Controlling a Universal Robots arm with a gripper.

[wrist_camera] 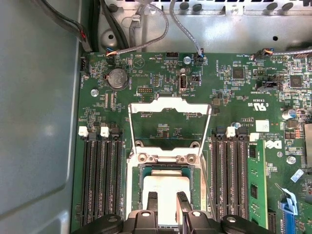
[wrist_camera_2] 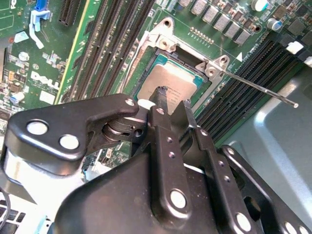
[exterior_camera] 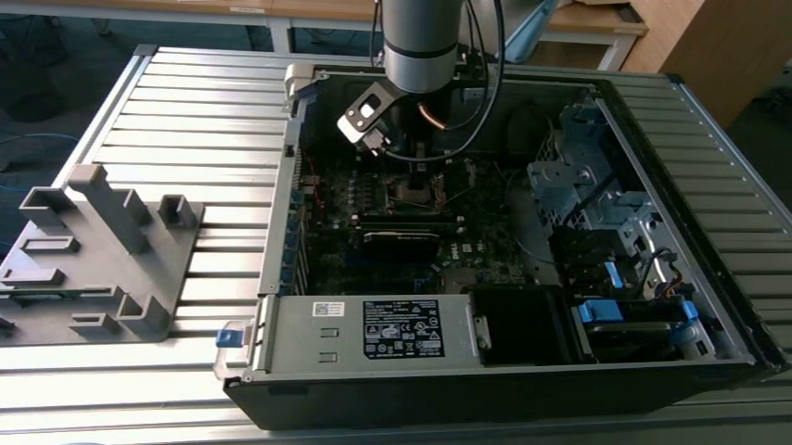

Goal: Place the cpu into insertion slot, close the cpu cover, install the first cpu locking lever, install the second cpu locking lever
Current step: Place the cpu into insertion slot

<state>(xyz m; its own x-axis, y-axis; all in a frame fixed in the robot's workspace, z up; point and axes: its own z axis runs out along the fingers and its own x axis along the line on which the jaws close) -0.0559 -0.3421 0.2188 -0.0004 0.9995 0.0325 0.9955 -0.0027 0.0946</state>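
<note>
Seating of the cpu (wrist_camera_2: pixel 165 80): the chip is seen lying within the insertion slot (wrist_camera_2: pixel 158 57), directly under the gripper (wrist_camera_2: pixel 175 100), whose fingers are parted slightly and, seemingly, clasped on nothing. The cpu cover (wrist_camera: pixel 168 105) is laid back in the first wrist view, leaving the socket clear; an unlatched locking lever (wrist_camera_2: pixel 258 87) is caught in the second wrist view, standing off the motherboard (wrist_camera_2: pixel 48 63).

Memory slots (wrist_camera: pixel 102 180) flanking insertion slot (wrist_camera: pixel 144 181)
</note>
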